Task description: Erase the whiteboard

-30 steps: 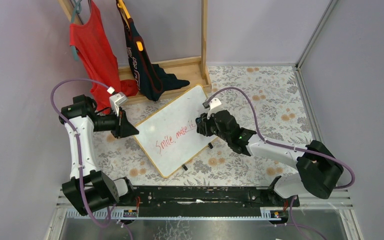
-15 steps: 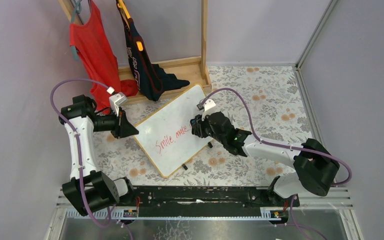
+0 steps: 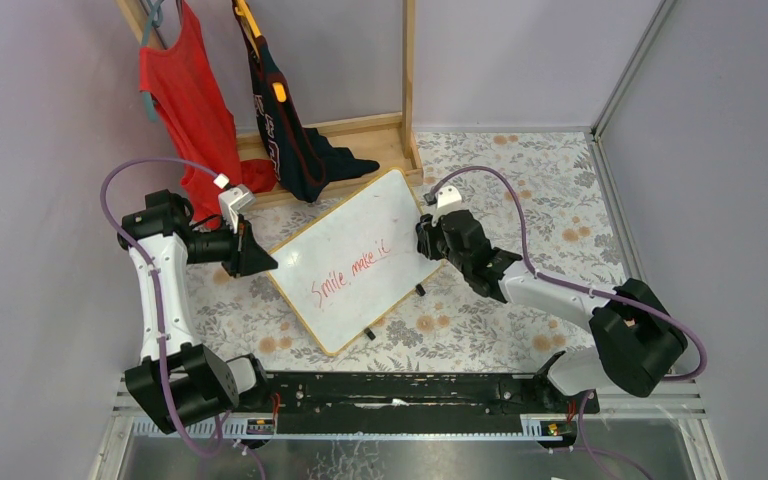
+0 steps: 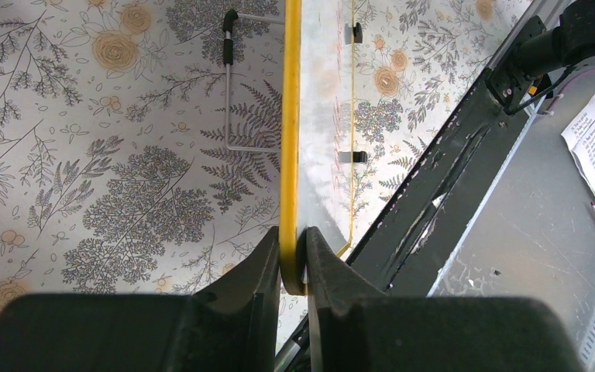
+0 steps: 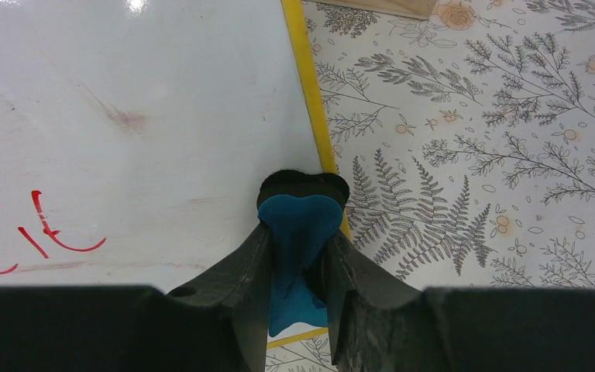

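Observation:
The whiteboard (image 3: pixel 355 258) lies tilted on the floral table, with red writing "Smile, make it" (image 3: pixel 350 276) across its middle. My left gripper (image 3: pixel 260 262) is shut on the board's left edge; in the left wrist view the yellow frame (image 4: pixel 290 116) sits between the fingers (image 4: pixel 257 271). My right gripper (image 3: pixel 428 240) is at the board's right edge, shut on a blue eraser (image 5: pixel 300 232) with a black pad that rests by the frame (image 5: pixel 310 108). The red letters "it" (image 5: pixel 42 229) are to its left.
A wooden rack (image 3: pixel 360 135) with a red shirt (image 3: pixel 185 100) and a dark garment (image 3: pixel 285 130) stands behind the board. Purple walls close in the left and right. A black rail (image 3: pixel 400 385) runs along the near edge.
My right gripper with the eraser has swept from over the writing's right end to the board's right edge. The left gripper and the board have not moved.

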`<act>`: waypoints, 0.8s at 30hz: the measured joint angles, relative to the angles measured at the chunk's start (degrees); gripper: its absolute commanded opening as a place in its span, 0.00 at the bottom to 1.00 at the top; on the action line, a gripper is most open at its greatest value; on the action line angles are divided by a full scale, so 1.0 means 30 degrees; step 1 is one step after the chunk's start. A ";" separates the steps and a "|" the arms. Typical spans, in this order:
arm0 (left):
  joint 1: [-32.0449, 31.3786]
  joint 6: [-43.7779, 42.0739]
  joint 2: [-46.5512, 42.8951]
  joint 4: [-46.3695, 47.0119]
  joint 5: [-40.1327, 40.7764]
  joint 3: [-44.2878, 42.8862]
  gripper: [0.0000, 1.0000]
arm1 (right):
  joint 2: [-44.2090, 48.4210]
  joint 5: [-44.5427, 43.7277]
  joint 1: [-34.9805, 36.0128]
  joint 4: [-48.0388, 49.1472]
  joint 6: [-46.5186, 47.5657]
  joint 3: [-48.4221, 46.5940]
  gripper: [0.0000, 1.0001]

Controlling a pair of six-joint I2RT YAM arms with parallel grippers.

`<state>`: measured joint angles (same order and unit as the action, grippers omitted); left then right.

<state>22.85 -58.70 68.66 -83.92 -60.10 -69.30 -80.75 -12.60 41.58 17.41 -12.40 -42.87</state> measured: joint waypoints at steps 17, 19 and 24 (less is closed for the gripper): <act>0.0000 0.0007 -0.0197 0.0007 0.0000 0.0109 0.00 | -0.0495 0.1290 0.2812 -0.0408 -0.0940 -0.1916 0.01; 0.0000 0.0007 -0.0197 0.0015 0.0007 0.0109 0.00 | -0.0969 0.1428 0.3519 -0.0299 -0.1122 -0.2565 0.01; 0.0015 0.0029 -0.0197 0.0044 0.0131 0.0197 0.00 | -0.2266 0.1348 0.4918 -0.0233 -0.1392 -0.3927 0.00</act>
<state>22.90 -58.61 68.07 -83.79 -59.70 -68.71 -87.55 -8.56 56.34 16.71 -16.58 -54.65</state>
